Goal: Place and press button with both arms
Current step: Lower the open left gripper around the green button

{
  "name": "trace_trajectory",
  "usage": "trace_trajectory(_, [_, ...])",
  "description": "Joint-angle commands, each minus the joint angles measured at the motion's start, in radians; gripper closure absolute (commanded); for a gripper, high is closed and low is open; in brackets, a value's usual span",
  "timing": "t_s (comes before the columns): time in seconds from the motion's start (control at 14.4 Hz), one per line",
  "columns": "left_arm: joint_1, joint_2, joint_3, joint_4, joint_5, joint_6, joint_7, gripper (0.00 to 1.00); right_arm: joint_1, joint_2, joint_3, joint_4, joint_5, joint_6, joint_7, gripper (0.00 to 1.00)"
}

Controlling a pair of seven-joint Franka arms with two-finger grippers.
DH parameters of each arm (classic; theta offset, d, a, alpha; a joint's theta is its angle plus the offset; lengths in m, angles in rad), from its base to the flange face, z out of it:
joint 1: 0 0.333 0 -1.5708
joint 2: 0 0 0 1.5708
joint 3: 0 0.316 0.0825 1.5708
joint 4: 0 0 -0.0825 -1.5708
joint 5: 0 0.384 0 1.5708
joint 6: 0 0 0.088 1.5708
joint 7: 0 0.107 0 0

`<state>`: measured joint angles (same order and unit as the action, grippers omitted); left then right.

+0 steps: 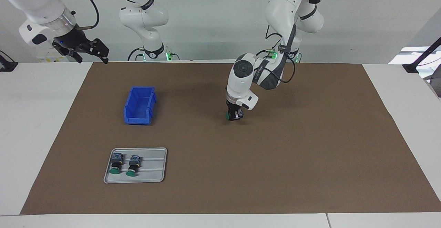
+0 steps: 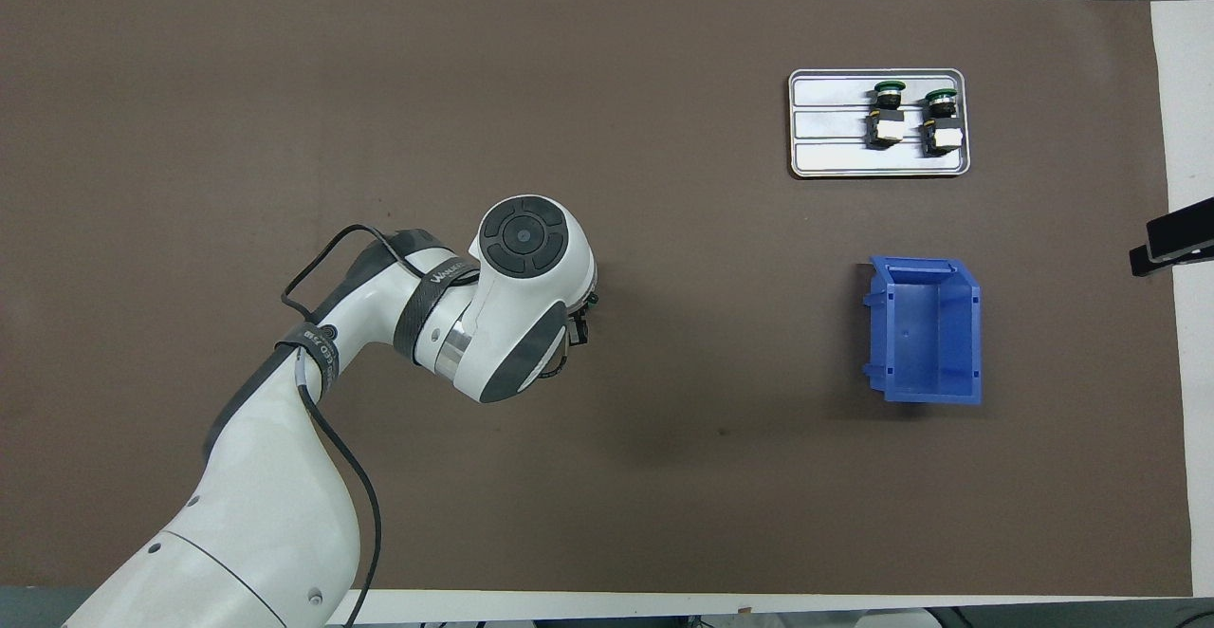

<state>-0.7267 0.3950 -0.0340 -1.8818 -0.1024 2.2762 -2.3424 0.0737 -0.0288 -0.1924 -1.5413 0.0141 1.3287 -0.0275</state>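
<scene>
Brown mat (image 1: pixel 310 159) spread over white bench (image 1: pixel 41 117), pale wall above. Near the robots' edge: right gripper (image 1: pixel 90 50) raised over the bench corner, waiting, fingers apart, empty. Mid-mat: left gripper (image 1: pixel 235 115) low over the button (image 1: pixel 228 115); grip state unclear. Blue bin (image 1: pixel 139 105) toward the right arm's end. Farthest: grey tray (image 1: pixel 151 173) with two more buttons (image 1: pixel 115 166). Overhead view: left wrist hides the button except a green sliver (image 2: pixel 592 299); right gripper's tip shows at the right edge there.
</scene>
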Motion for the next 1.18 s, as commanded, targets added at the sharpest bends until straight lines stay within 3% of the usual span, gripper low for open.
trace_trajectory(0.0, [-0.011, 0.001, 0.009, 0.003, 0.013, 0.003, -0.02, 0.69, 0.0, -0.022, 0.001, -0.022, 0.001, -0.005, -0.008, 0.0])
trace_trajectory(0.28, [0.001, -0.016, 0.014, 0.013, 0.015, -0.009, -0.008, 0.74, 0.0, -0.022, 0.001, -0.022, 0.001, -0.003, -0.008, 0.0])
trace_trajectory(0.69, [0.082, -0.159, 0.008, -0.072, -0.009, -0.012, 0.107, 0.76, 0.0, -0.022, 0.001, -0.022, 0.001, -0.003, -0.008, 0.0])
trace_trajectory(0.97, [0.13, -0.195, 0.009, -0.115, -0.239, -0.009, 0.357, 0.79, 0.0, -0.022, 0.001, -0.022, 0.001, -0.003, -0.008, 0.0])
trace_trajectory(1.11, [0.147, -0.206, 0.011, -0.129, -0.284, -0.009, 0.408, 0.79, 0.0, -0.022, 0.001, -0.022, 0.001, -0.003, -0.008, 0.0])
